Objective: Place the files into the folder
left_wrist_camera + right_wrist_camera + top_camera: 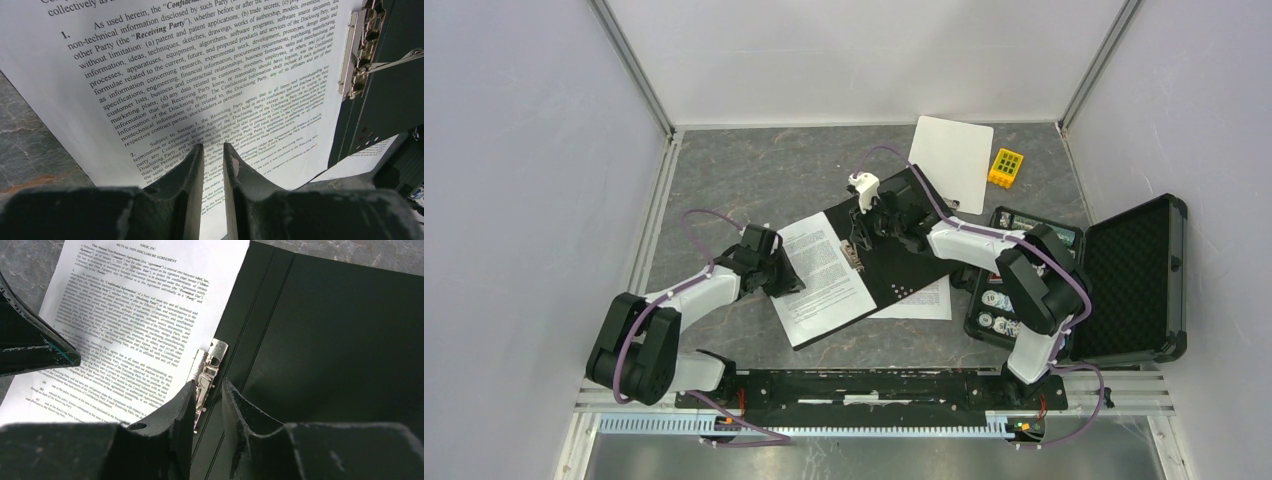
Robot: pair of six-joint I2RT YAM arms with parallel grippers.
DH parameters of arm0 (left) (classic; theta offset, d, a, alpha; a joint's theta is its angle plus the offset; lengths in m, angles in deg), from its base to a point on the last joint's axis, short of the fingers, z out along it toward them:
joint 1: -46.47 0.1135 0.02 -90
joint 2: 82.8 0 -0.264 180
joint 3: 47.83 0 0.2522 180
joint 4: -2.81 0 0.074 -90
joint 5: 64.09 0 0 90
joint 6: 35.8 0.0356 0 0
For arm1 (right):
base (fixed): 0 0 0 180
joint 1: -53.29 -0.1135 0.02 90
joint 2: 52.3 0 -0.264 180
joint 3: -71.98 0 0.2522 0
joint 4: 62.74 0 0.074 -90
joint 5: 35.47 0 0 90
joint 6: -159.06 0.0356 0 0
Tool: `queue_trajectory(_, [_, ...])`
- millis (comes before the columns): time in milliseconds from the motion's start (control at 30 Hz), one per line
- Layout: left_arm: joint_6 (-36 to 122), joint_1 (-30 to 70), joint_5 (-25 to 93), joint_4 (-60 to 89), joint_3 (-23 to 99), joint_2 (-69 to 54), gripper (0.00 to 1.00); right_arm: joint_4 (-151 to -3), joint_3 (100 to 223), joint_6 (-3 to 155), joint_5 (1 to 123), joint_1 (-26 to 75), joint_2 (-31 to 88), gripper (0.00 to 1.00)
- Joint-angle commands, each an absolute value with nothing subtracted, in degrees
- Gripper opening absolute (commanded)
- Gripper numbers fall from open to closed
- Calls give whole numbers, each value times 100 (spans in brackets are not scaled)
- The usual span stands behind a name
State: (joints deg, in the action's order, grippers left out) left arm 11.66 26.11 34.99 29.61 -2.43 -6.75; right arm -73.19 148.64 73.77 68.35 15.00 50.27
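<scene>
Left claw (pixel 213 146): jaws standing narrowly apart over the left long edge of the printed sheet (pixel 200 75), no grip showing.

Sheet is lying on the left flap of the open folder (pixel 325 340), long axis running parallel to the spine, right edge sitting just beside the metal clip (pixel 212 352).

Right claw (pixel 209 382): jaws narrow at that clip; whether it is holding the clip cannot be told.

Second sheet (pixel 924 300) is poking out from under the folder's near right corner.

Judgement: left arm is sitting nearer the sheet, so it is probably staying still there while the right claw works at the clip.
</scene>
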Motion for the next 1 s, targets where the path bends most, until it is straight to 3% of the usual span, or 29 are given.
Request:
queue_trajectory(0, [1368, 2620, 3395, 2791, -318, -594, 27, -7044, 15095, 7487, 7036, 1523, 5139, 31])
queue_trajectory(300, [1358, 2617, 3393, 2782, -324, -592, 26, -6922, 15124, 7520, 7018, 1543, 5256, 19])
queue_trajectory(567, [1349, 2617, 3391, 2763, -322, -610, 26, -6833, 15122, 7612, 7009, 1552, 5175, 31])
queue_trajectory(967, [1346, 2622, 3422, 2749, -315, -580, 26, -6849, 15151, 7629, 7094, 1559, 5307, 9])
